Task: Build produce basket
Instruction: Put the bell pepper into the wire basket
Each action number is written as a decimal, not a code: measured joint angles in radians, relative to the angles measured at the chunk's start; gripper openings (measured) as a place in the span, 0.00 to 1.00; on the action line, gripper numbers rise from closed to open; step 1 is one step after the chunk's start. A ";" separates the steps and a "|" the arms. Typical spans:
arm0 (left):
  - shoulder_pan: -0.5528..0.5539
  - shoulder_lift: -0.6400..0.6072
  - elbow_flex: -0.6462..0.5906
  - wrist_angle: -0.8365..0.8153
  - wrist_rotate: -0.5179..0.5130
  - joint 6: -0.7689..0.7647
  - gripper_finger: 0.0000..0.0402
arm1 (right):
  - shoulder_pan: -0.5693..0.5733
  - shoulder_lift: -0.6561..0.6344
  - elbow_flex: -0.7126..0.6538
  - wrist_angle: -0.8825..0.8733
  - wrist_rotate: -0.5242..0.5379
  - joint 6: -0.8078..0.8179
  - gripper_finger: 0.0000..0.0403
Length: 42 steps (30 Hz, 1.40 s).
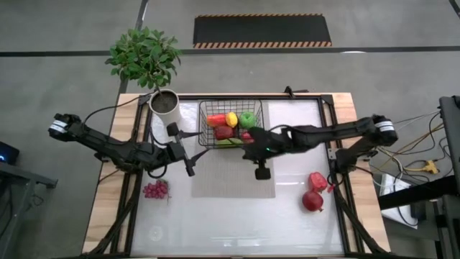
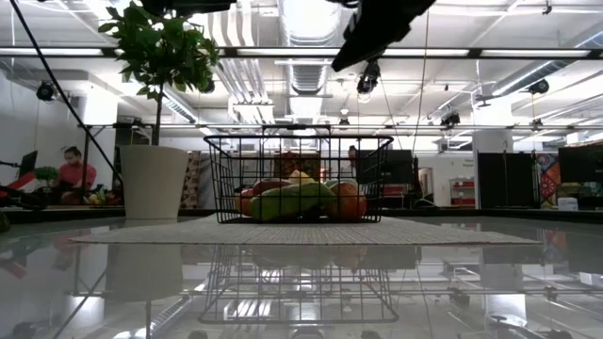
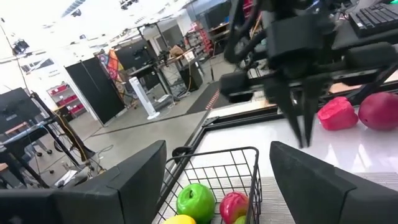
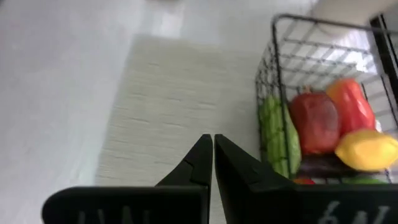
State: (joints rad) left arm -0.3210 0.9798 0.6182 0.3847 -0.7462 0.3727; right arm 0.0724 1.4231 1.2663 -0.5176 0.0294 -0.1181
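Two arms flank basket (image 1: 228, 128); right end effector (image 4: 213, 144) closed.

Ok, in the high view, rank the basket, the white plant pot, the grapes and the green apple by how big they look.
Largest to smallest, seen from above:
1. basket
2. white plant pot
3. grapes, a cluster close to the pot's rim in spread, so these two are near a tie
4. green apple

My overhead camera looks straight down; the table-level one faces the room; both wrist cameras share the basket (image 1: 228, 124) close up.
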 joint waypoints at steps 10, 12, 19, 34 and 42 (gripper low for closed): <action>-0.001 0.046 -0.007 0.000 0.015 -0.145 0.67 | 0.054 -0.178 -0.295 0.301 0.000 0.012 0.02; -0.001 0.074 -0.011 -0.001 0.022 -0.164 0.67 | 0.054 -0.206 -0.327 0.299 0.000 0.059 0.02; -0.001 0.156 -0.005 0.078 0.036 -0.143 0.67 | 0.080 -0.255 -0.370 0.101 -0.012 0.402 0.02; -0.001 0.141 -0.005 0.252 0.035 0.060 0.67 | 0.178 -0.230 -0.146 -0.963 -0.148 1.373 0.06; -0.001 0.118 -0.004 0.263 0.027 0.158 0.67 | 0.179 -0.229 -0.240 -0.960 -0.288 1.515 0.39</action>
State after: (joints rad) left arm -0.3222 1.0983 0.6140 0.6478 -0.7197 0.5311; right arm 0.2516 1.1942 1.0258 -1.4776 -0.2582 1.3966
